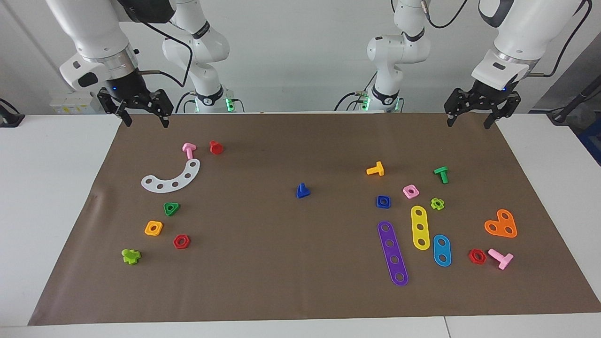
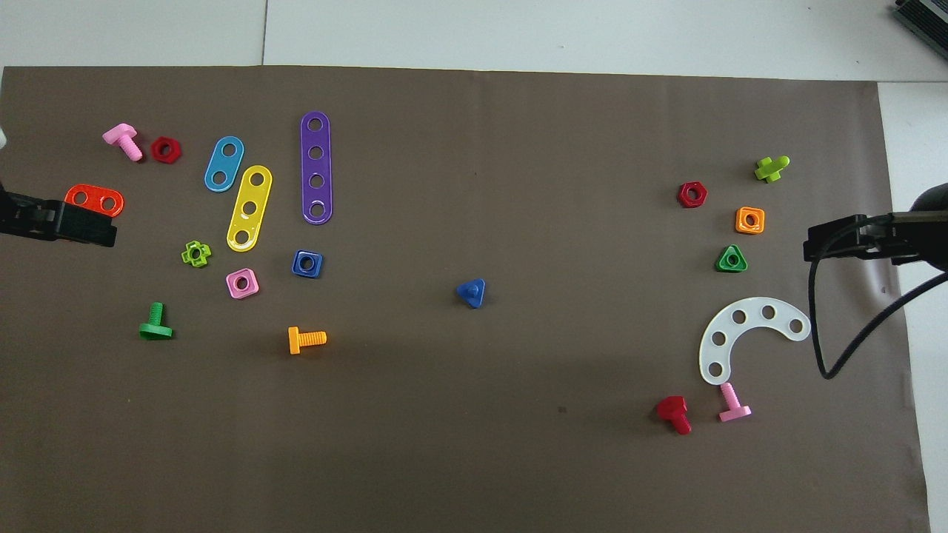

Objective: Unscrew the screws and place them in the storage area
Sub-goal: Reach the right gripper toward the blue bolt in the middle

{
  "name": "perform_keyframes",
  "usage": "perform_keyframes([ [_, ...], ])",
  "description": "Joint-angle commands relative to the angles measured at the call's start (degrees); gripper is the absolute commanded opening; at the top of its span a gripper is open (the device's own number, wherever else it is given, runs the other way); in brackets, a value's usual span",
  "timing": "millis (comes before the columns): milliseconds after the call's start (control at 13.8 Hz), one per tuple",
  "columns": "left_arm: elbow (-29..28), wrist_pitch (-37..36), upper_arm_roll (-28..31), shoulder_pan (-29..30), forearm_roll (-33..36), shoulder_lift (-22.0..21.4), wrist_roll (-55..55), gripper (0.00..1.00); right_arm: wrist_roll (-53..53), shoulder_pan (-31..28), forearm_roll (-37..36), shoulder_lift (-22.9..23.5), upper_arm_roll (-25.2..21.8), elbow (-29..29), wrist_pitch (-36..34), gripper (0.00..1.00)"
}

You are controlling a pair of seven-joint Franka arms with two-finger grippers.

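Observation:
The blue screw stands alone on its triangular head in the middle of the brown mat. The storage area lies toward the right arm's end: a white curved strip, a green triangular nut, an orange square nut and a red hex nut. My right gripper hangs open and empty over the mat at that end, about midway between front and back. Over the mat at the other end, my left gripper is open and empty.
Toward the left arm's end lie purple, yellow and blue strips, a blue square nut, an orange plate, and several bolts and nuts. A pink bolt and a red bolt lie beside the white strip.

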Motion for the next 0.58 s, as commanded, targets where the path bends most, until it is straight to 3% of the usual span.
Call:
perform_keyframes([
  [0, -0.76, -0.57, -0.49, 1.31, -0.83, -0.88, 0.27, 1.00, 3.93, 3.55, 0.86, 0.05, 1.01, -0.71, 1.24, 1.00],
  [289, -0.76, -0.57, -0.49, 1.31, -0.83, -0.88, 0.27, 1.00, 14.48, 11.82, 1.21, 3.64, 1.36, -0.71, 5.81, 1.00],
  [505, -0.76, -0.66, -0.41, 1.31, -0.83, -0.88, 0.27, 1.00, 24.06, 19.28, 2.61, 9.26, 1.36, -0.71, 13.09, 1.00],
])
